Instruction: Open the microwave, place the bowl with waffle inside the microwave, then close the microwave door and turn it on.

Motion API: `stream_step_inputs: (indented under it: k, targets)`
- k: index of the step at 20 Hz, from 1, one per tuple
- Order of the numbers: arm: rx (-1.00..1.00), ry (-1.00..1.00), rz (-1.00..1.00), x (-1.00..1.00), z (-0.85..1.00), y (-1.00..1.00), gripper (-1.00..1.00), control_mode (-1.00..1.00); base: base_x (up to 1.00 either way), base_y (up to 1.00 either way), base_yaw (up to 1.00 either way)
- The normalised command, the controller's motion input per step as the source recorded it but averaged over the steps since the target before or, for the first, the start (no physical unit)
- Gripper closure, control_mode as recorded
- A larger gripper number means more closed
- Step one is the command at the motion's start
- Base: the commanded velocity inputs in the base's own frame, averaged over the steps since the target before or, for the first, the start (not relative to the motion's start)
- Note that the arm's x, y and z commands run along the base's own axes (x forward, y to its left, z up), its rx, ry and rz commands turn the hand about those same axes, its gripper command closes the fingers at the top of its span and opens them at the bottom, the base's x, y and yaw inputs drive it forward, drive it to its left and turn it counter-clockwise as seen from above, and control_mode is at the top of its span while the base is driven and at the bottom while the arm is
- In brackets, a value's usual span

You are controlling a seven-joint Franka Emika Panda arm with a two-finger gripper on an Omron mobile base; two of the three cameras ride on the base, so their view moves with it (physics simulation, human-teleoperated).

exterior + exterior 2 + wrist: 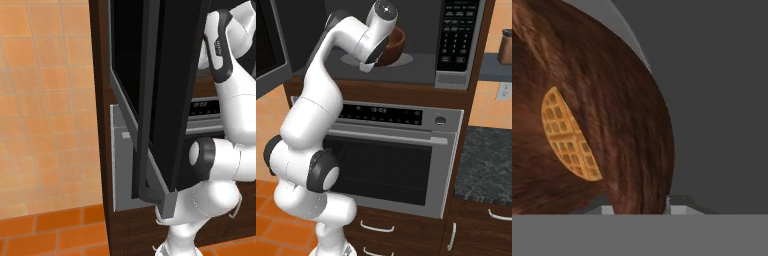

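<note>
The microwave (458,75) stands open, with its black glass door (170,90) swung out to the left. Inside, the brown bowl (397,44) rests over the round turntable (403,60). The hand view looks into the bowl from close up, and the golden waffle (564,135) lies on its inner wall. My gripper (639,207) reaches into the cavity. Its two fingertips (677,206) press on either side of the bowl's rim, so it is shut on the bowl. In the right base view the white hand hides the fingers.
The microwave's keypad panel (458,35) is on the right of the cavity. Below it sits the grey oven (391,165) with its display strip. A dark stone counter (486,165) lies to the right, and orange tiled wall (45,100) to the left.
</note>
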Motion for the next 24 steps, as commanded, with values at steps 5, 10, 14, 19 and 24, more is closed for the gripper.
stream_step_inputs:
  k: [5,10,14,19,24]
  targets:
    - [0.01,0.04,0.00,0.61,0.00,0.00,1.00,-1.00,0.00,0.00,0.00]
    - [0.00,0.00,0.00,0.36,-0.06,0.00,1.00,-1.00,0.00,0.00,0.00]
    - [-0.02,-0.03,0.00,0.19,-0.29,0.02,1.00,-1.00,0.00,0.00,0.00]
    - [0.00,-0.12,0.00,0.00,-0.30,0.01,1.00,-1.00,0.00,0.00,0.00]
    - [0.00,0.00,0.00,0.00,0.00,0.00,1.00,-1.00,0.00,0.00,0.00]
